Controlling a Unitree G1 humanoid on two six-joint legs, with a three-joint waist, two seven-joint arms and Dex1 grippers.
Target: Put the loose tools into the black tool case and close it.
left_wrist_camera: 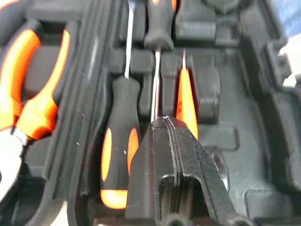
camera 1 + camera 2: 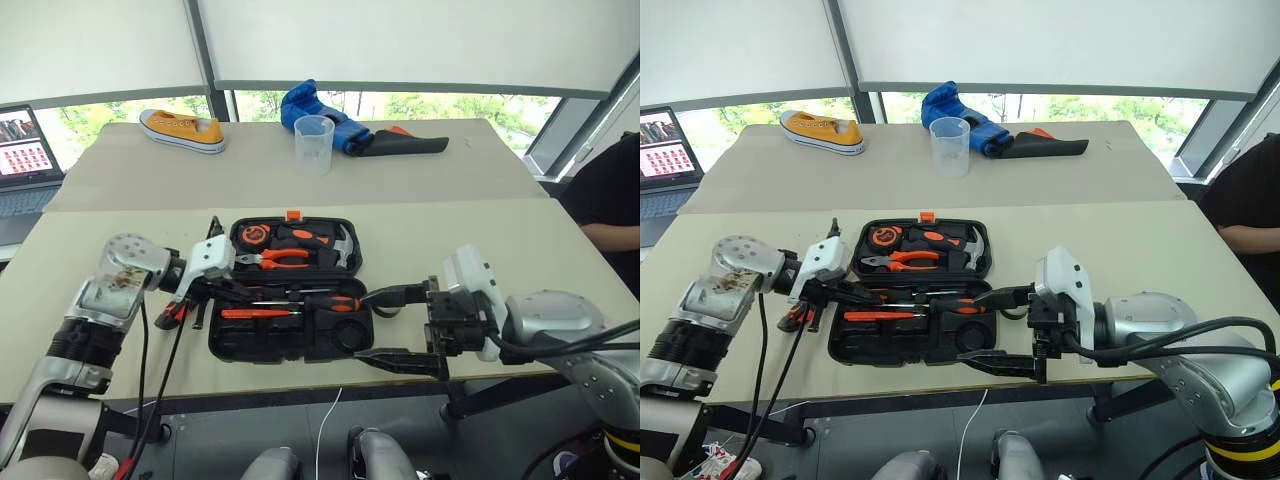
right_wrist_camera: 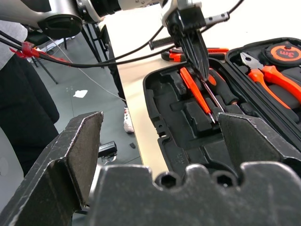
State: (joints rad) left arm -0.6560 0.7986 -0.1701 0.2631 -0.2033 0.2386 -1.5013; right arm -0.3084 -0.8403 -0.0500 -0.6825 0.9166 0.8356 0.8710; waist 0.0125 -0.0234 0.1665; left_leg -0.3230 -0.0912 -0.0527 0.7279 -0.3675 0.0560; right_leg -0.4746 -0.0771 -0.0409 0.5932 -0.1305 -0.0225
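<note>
The black tool case (image 2: 291, 345) lies open at table centre, screwdrivers (image 1: 120, 141) slotted inside. At its nine o'clock the left gripper (image 3: 200, 56) – fingers pressed together, empty – dips in; at four o'clock the right gripper (image 2: 398, 326) gapes wide.

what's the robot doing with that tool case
It is packing tools into the open black tool case. The left gripper, shut, is down over the front tray beside a slim orange screwdriver. The right gripper hangs open by the case's right edge, holding nothing.
</note>
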